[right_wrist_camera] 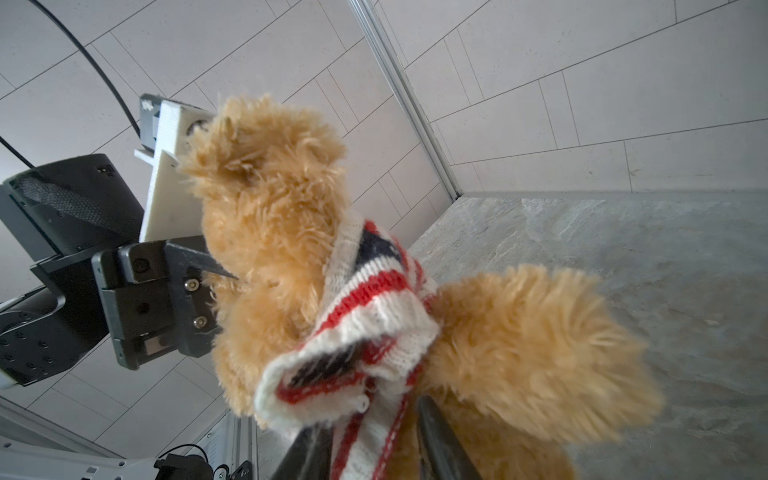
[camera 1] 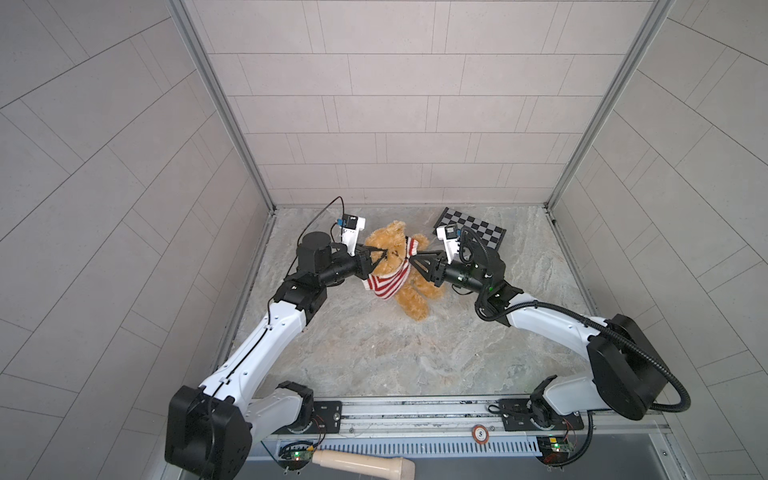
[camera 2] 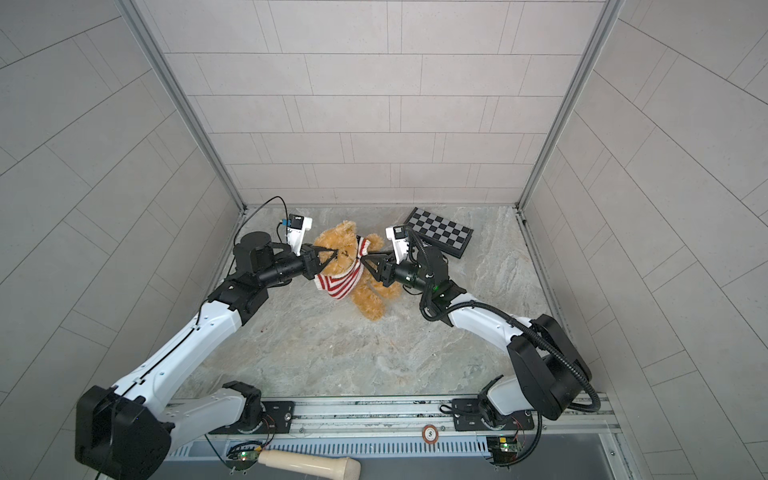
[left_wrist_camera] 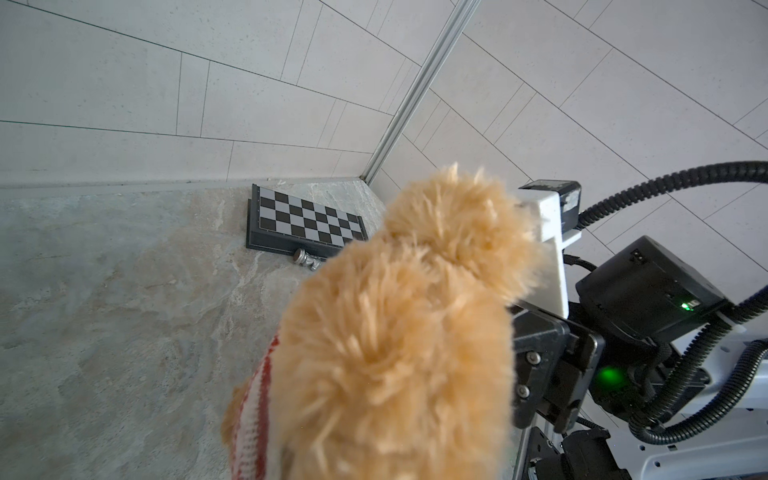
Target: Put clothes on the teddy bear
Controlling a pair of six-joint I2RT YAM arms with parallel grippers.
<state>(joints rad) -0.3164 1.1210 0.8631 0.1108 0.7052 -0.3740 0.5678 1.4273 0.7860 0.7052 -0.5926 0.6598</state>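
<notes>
While you scan both top views, note the teddy bear [camera 1: 411, 296] is over the far half of the desk [camera 1: 374, 353], a bit left of centre. It's strung between the two arms w/ its head toward the back wall and legs trailing toward the near edge. The striped sweater [camera 1: 388, 283] is bunched across its chest & hangs off toward the left arm's side. A red-and-white band also wraps the shoulder nearest the right arm.

Left gripper [camera 1: 383, 252] comes in at face/neck height, its fingers [right_wrist_camera: 208, 262] pressed together and buried in fur. That's prob. under the chin, but the pile hides the exact spot.

Right gripper [camera 1: 414, 262] meets the bear from the opposite side, at the sweater's edge. In the right wrist view its fingers [right_wrist_camera: 440, 444] stand apart, w/ bunched knit and a navy patch between them. One fluffy arm pokes out past the knit just beside them.

Left wrist view is mostly the back of the bear's head.

Checkerboard [camera 1: 478, 227] lies at the back behind the right wrist, apart from the bear. A small silver chess piece [left_wrist_camera: 306, 258] lies on its side against the board's edge.
</notes>
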